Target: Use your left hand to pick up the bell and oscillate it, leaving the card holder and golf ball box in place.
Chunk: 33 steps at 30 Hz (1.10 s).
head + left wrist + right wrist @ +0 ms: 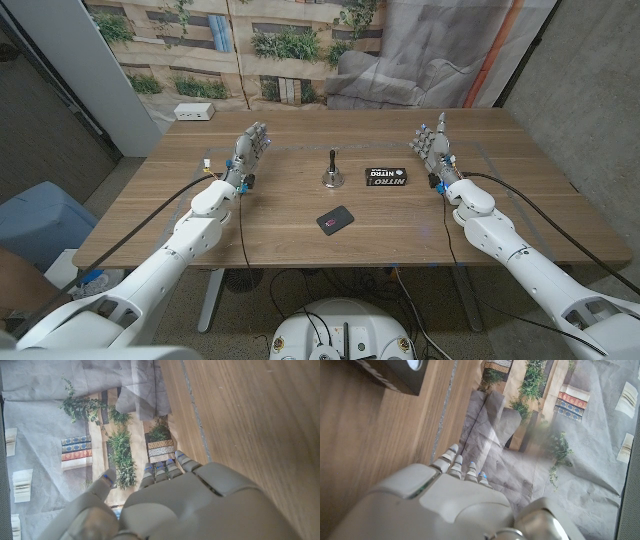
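Currently showing, head view: one wooden table (300, 235), its near edge running across the lower part of the picture and its far edge lying against a backdrop (300, 50) printed with plants and shelves. Bare wood is lying open on all sides of the middle group of things, with wide free strips toward both the left and right edges.

Count of task things: one bell (332, 172), standing upright on its wide base, dark handle pointing up, sitting near the table's middle. One golf ball box (387, 177), black with white lettering, lying just beside the bell on the robot's right, apart from it. One card holder (335, 219), dark with a red mark, lying flat nearer the robot, well apart from the bell and box; a dark corner of the box (395, 375) is also showing in the right wrist view.

Other items: one white power strip (194, 112) sitting at the far left corner.

Hands, two: left hand (249, 152) is standing over the table on the bell's left side, well apart from it, fingers (170, 467) stretched out and apart, grasping nothing. Right hand (433, 146) is standing on the box's right side, near it but not touching, fingers (451, 460) likewise extended, released, carrying nothing.
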{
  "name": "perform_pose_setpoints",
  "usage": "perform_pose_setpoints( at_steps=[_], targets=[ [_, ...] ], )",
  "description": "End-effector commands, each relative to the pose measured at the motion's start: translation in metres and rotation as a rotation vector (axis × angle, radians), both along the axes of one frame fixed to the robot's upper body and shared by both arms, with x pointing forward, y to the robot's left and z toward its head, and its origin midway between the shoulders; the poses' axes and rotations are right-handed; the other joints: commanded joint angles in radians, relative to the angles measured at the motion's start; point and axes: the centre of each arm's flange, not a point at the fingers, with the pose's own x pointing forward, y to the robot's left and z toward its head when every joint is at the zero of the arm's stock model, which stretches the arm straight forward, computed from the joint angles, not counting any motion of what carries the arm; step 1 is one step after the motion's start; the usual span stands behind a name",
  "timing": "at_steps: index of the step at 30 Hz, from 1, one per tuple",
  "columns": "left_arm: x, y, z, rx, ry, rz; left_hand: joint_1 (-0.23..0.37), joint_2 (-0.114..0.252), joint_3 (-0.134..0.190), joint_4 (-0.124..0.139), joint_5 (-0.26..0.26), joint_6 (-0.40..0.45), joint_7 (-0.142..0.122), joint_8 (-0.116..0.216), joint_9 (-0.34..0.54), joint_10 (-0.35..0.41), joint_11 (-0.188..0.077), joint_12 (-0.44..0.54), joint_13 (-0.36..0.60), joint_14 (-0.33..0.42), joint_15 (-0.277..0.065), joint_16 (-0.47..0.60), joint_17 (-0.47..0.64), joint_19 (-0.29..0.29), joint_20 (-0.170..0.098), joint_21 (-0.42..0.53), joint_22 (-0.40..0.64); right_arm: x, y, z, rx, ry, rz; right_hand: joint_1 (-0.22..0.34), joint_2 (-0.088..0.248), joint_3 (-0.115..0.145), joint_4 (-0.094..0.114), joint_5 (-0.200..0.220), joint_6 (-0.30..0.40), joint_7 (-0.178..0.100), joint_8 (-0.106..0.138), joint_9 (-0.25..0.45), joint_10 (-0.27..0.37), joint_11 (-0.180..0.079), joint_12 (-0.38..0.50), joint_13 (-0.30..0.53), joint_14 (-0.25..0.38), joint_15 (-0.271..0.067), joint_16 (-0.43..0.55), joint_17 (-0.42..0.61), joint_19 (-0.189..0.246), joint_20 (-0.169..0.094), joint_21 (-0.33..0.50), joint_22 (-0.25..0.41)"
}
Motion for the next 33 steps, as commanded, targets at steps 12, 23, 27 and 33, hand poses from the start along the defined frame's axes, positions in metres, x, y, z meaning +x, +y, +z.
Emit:
perform_pose_setpoints(
  at_steps=[12,23,27,33],
  targets=[
    [-0.009,0.023,0.005,0.048,-0.031,0.024,0.031,0.077,0.01,-0.058,-0.004,0.018,-0.01,0.002,0.002,0.018,-0.021,0.003,0.004,0.002,-0.014,0.0,-0.002,0.012,-0.024,-0.004,0.002,0.0,0.0,0.0,0.0,0.0,0.0,0.003,0.097,-0.006,-0.001,0.007,-0.008,0.0,0.006,0.002,-0.009,0.001,0.005,0.003,-0.008,-0.005,0.004,0.003,0.006,-0.001,0.004,0.003],
    [-0.031,0.004,0.001,0.107,-0.058,0.035,0.086,0.051,0.02,-0.162,-0.017,0.024,-0.025,0.003,0.002,0.026,-0.033,-0.003,0.005,0.007,-0.027,-0.002,-0.001,0.021,-0.032,-0.013,0.0,0.0,0.0,0.0,0.0,0.0,0.0,0.003,0.097,-0.006,-0.001,0.007,-0.008,0.0,0.006,0.002,-0.011,0.001,0.004,0.003,-0.008,-0.002,0.004,0.003,0.006,-0.001,0.004,0.003],
    [-0.038,0.0,-0.002,0.124,-0.062,0.036,0.117,0.031,0.02,-0.223,-0.022,0.022,-0.03,0.006,0.003,0.027,-0.04,-0.006,0.005,0.006,-0.034,-0.003,0.0,0.022,-0.035,-0.017,0.0,0.0,0.0,0.0,0.0,0.0,0.0,0.003,0.097,-0.006,-0.001,0.007,-0.007,0.0,0.006,0.002,-0.008,0.001,0.005,0.003,-0.008,-0.003,0.003,0.004,0.006,-0.002,0.004,0.003],
    [-0.046,-0.004,-0.006,0.175,-0.065,0.04,0.148,0.015,0.02,-0.277,-0.023,0.018,-0.038,0.008,0.003,0.028,-0.048,-0.008,0.006,0.001,-0.034,-0.004,0.0,0.018,-0.032,-0.021,0.001,0.0,0.0,0.0,0.0,0.0,0.0,0.003,0.097,-0.006,-0.001,0.007,-0.008,0.0,0.006,0.002,-0.009,0.0,0.005,0.003,-0.008,-0.004,0.003,0.004,0.006,-0.001,0.004,0.003]
  ],
)
